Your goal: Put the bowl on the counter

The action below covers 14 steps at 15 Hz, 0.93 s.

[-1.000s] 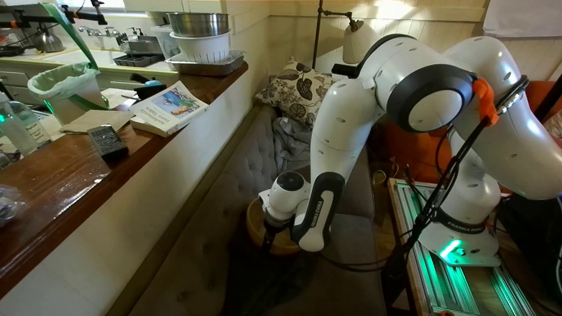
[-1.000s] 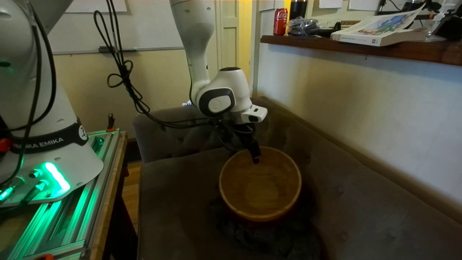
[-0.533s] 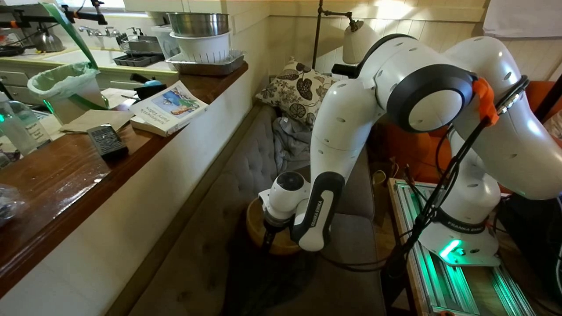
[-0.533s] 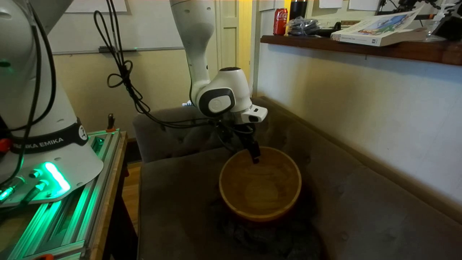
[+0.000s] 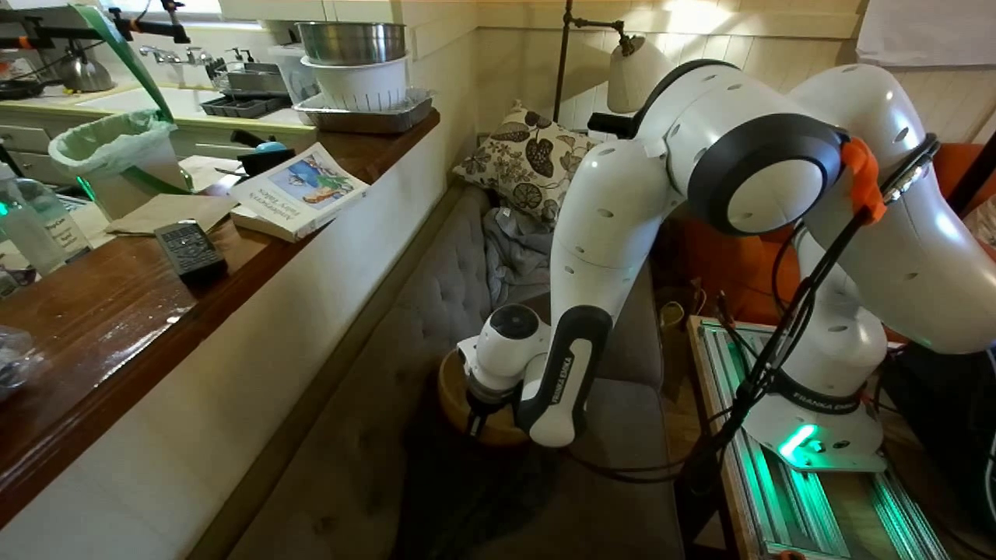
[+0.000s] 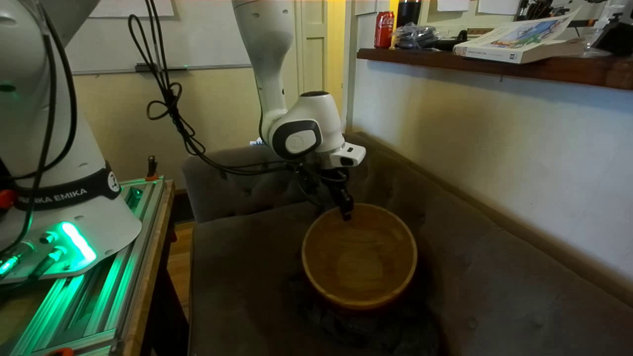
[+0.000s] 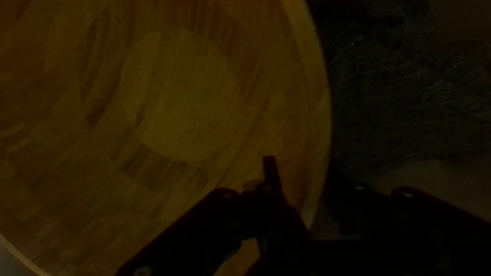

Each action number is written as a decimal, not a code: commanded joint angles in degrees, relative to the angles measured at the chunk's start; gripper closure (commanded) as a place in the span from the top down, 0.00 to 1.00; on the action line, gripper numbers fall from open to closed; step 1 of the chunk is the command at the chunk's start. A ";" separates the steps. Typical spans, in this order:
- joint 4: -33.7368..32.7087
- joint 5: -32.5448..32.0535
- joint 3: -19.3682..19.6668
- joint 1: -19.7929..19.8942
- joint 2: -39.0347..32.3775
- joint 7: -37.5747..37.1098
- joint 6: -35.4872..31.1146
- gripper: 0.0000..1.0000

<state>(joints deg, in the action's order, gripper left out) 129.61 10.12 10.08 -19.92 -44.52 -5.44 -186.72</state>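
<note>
Right, here we are at the upholstered bench point(image 6: 237, 277), with the wooden bowl point(image 6: 361, 269) mouth-up, nearer the bench's back edge than its front, over a dark cloth point(image 6: 366, 331); whether it touches the fabric, we can't tell. The gripper point(image 7: 303, 174) is closing on the rim, we see in the dim wrist view: one finger inside the bowl, its partner outside. Up above the back edge runs the glossy brown counter point(image 5: 109, 311), and we spot a fairy-tales paperback point(image 5: 299, 194) and a red soda can point(image 6: 384, 29) on it. A patterned pillow point(image 5: 525, 159) leans into the bench's far corner in an exterior view.
</note>
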 commanded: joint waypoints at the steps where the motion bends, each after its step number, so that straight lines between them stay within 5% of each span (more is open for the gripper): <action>1: 0.26 -0.29 0.91 -0.99 0.09 -1.39 0.14 0.02; 6: 3.28 -0.75 4.70 -4.72 1.77 -1.42 -0.39 0.03; 12: 19.01 0.61 26.30 -28.52 8.01 4.85 -8.83 0.04; 14: 24.49 2.59 30.35 -35.08 11.03 7.57 -12.34 0.04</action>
<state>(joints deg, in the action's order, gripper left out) 144.37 10.33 34.13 -45.71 -40.48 -3.04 -194.06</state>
